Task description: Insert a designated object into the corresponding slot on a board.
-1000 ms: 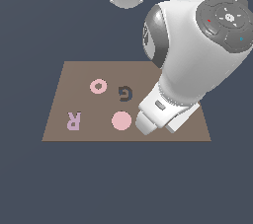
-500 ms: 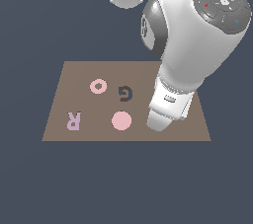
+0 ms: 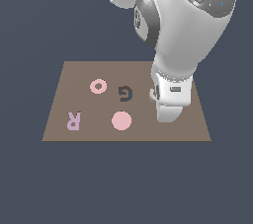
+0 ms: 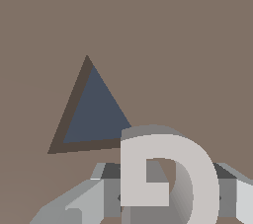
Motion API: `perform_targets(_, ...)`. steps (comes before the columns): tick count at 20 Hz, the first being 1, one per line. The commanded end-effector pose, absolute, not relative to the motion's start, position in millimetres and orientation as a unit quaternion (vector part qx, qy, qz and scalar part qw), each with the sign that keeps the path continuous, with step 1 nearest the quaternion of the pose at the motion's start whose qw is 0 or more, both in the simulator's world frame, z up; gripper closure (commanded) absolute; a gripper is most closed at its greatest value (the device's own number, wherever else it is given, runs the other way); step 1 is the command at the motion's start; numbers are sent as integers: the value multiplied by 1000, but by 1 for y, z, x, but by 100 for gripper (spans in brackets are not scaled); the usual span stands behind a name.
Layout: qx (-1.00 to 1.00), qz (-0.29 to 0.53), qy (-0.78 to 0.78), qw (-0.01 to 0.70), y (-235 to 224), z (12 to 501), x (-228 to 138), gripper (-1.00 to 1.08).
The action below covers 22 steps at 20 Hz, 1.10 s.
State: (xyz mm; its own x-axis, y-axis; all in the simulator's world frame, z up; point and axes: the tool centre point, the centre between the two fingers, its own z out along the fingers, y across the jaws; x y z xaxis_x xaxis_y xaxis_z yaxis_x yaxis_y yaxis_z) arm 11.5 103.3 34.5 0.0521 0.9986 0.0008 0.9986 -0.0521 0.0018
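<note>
The pale grey-white G block (image 4: 168,178) sits between my gripper's (image 4: 168,205) fingers (image 4: 94,201), which are closed on it above the brown board (image 4: 188,30). In the wrist view a dark triangular recess (image 4: 94,114) lies just beside the block. In the exterior view my hand (image 3: 168,104) hangs over the board's (image 3: 74,77) right part and hides the block and the fingertips. The dark G-shaped slot (image 3: 126,93) lies a short way to the exterior view's left of the hand.
On the board lie a pink ring (image 3: 98,86), a pink round disc (image 3: 121,121) and a lilac R letter (image 3: 74,120), the ring and the R to the exterior view's left of the slot, the disc below it. The arm's large white body (image 3: 183,25) looms over the board's right side.
The arm's upper links have swung upward and the hand has turned from tilted to nearly upright, staying over the board's right part. The shapes on the board have not moved.
</note>
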Motion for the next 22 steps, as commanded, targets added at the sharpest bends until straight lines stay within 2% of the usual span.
perform_targets(1, 689, 1, 725, 1, 100, 35, 5, 108)
perform_targets(22, 354, 1, 935, 1, 53, 38, -23, 108)
